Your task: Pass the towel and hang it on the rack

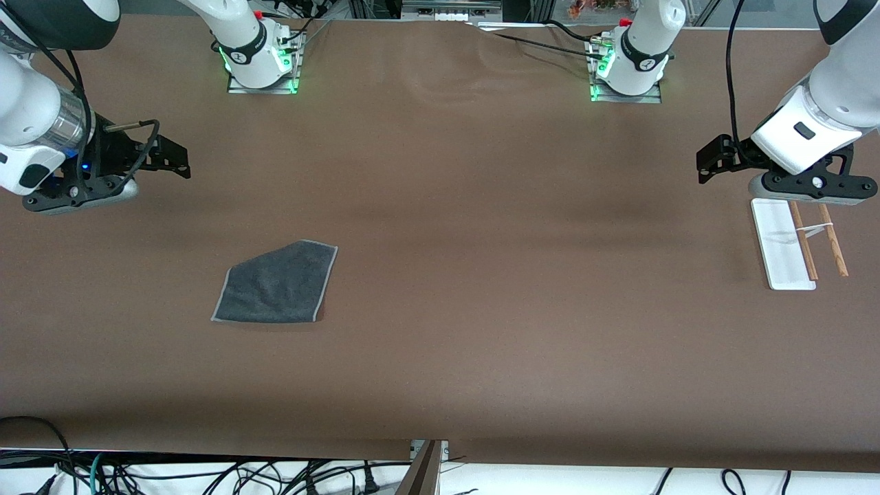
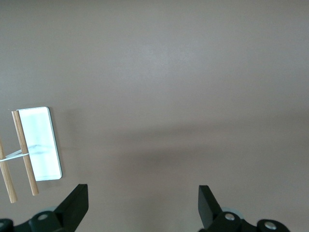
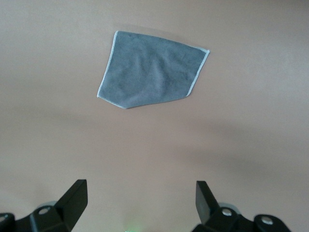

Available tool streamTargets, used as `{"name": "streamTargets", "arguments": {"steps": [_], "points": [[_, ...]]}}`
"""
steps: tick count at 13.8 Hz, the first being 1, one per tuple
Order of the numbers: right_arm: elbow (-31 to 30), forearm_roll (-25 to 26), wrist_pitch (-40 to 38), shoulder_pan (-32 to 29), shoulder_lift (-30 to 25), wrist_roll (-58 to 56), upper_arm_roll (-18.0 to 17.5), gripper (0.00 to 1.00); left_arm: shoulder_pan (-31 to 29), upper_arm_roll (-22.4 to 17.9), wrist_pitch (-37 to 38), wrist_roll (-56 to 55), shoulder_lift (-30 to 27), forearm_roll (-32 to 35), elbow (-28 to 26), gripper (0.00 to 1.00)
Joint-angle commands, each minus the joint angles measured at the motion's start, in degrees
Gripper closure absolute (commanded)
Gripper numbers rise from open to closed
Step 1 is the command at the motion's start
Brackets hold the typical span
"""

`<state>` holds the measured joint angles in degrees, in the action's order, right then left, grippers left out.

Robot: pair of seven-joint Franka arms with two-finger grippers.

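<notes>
Lying flat on the table [image 1: 447, 206], the towel [image 1: 276, 283] sits apart from the right gripper [image 1: 175, 159], fingers spread, empty | rack [image 1: 797, 244] stands well below and to the side of the left gripper [image 1: 708, 158], fingers spread, empty | both arms wait.

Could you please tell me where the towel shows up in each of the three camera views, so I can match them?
Front view: the towel lies flat on the table, toward the right arm's end.
Left wrist view: not in it; only the rack shows.
Right wrist view: the towel lies flat on the table, past the open right gripper.
Shared landmark: its lighter stitched border.
</notes>
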<state>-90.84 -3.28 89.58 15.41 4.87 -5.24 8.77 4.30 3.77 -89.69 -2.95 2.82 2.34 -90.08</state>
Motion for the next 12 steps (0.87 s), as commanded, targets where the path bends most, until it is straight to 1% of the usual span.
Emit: {"name": "streamTargets", "arguments": {"steps": [1,4,12], "points": [[-0.13,1.43,-1.77,0.84,-1.18,0.83,-1.12,0.01,0.27,0.01,1.27,0.49,0.87,0.74,1.84,0.00],[0.05,3.19,-1.52,0.85,-1.09,0.67,-1.30,0.01,0.27,0.01,1.53,0.49,0.87,0.74,1.93,0.00],[0.75,2.58,-1.69,0.58,-0.21,1.28,-1.04,0.01,0.27,0.01,1.71,0.40,0.87,0.74,1.93,0.00]]}}
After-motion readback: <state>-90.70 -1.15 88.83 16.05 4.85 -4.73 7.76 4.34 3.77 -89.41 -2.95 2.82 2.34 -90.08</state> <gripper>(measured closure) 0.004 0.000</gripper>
